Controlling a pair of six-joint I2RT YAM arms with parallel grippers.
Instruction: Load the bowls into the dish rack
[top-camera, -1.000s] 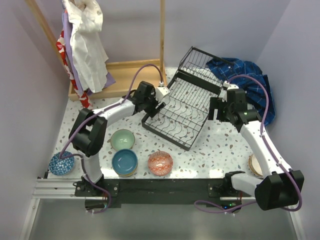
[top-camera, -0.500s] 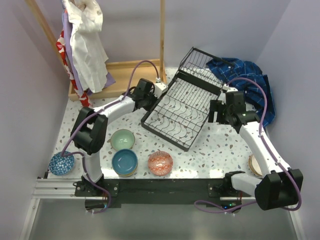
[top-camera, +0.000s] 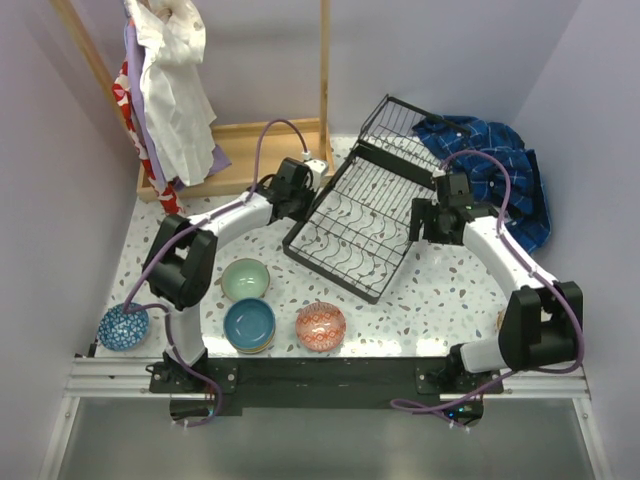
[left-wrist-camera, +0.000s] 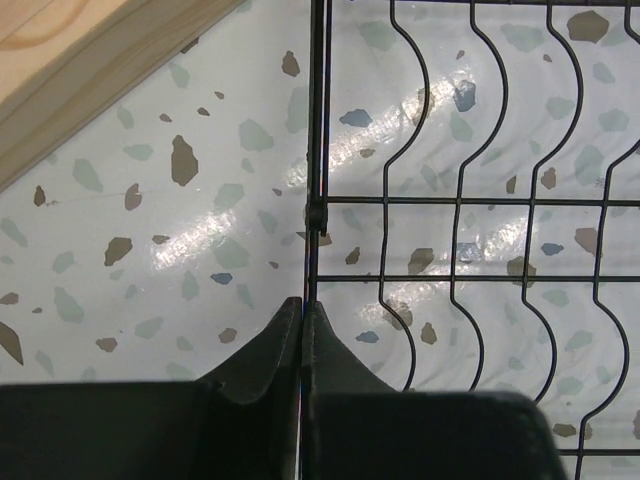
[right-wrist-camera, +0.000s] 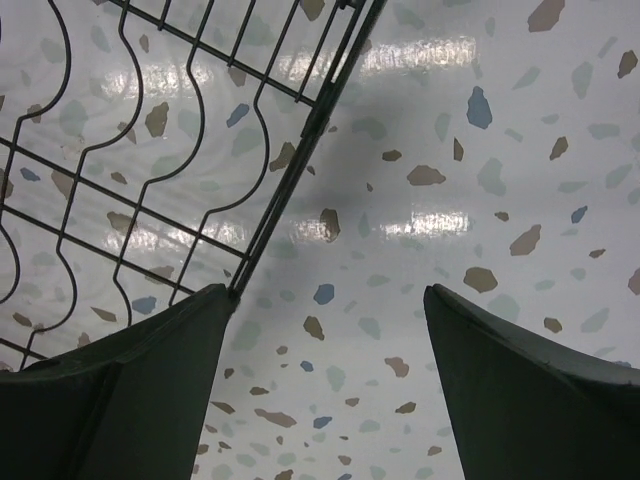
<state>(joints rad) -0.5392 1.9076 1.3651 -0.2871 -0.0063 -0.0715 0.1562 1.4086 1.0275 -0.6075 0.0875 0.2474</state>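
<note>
Pinching the rim wire of the dish rack (top-camera: 360, 225) at its 10 o'clock side, the left gripper (left-wrist-camera: 302, 315) has its fingers pressed together with the thin black wire running down into the seam between them. Over the last second it has closed on that rim, staying in place. The right arm has folded its elbow inward, bringing the right gripper (right-wrist-camera: 328, 290) against the rack's 3 o'clock edge. There its fingers stand wide apart, one finger (right-wrist-camera: 150, 380) just touching the rim wire. The rack itself has barely shifted and lies at an angle in the middle of the table (top-camera: 440, 290), empty. The pale green bowl (top-camera: 245, 278), teal blue bowl (top-camera: 249, 323), red-orange bowl (top-camera: 320, 326) and speckled dark blue bowl (top-camera: 123, 327) wait at 7 to 8 o'clock, well apart from it. This looks like squaring up the rack, so loading has not begun.
</note>
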